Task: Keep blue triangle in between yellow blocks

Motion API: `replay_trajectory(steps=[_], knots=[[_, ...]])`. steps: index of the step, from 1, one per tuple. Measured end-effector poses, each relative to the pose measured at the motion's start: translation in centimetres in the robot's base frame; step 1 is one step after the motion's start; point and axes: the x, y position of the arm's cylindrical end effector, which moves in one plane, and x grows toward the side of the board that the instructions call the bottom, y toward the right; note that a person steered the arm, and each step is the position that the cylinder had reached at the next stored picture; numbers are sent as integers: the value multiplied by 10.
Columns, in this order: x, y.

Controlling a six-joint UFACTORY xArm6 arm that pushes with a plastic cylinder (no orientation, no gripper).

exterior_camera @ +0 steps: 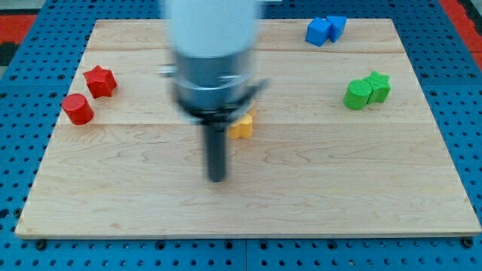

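Note:
My tip (217, 179) rests on the wooden board (241, 218), below the middle, just below and left of a yellow block (242, 126) that is partly hidden behind the rod. Two yellow blocks show; their shapes cannot be made out. Two blue blocks touch each other at the view's top right: one (318, 31) on the left, one (336, 25) on the right. Which is the triangle cannot be told. The arm's body hides the board's upper middle.
A red star block (100, 80) and a red cylinder (77, 109) sit at the view's left. A green block (358, 94) and a green star block (378, 86) touch at the view's right. The board lies on a blue pegboard.

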Motion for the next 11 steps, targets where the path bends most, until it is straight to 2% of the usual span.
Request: replay_trajectory(steps=[1, 2, 3, 4, 5, 6, 8, 9, 10, 11], knots=[[-52, -112], [-108, -146], [-54, -148], [-65, -185], [-133, -185], [-164, -169], [-187, -137], [-214, -120], [-258, -84], [-268, -92]])
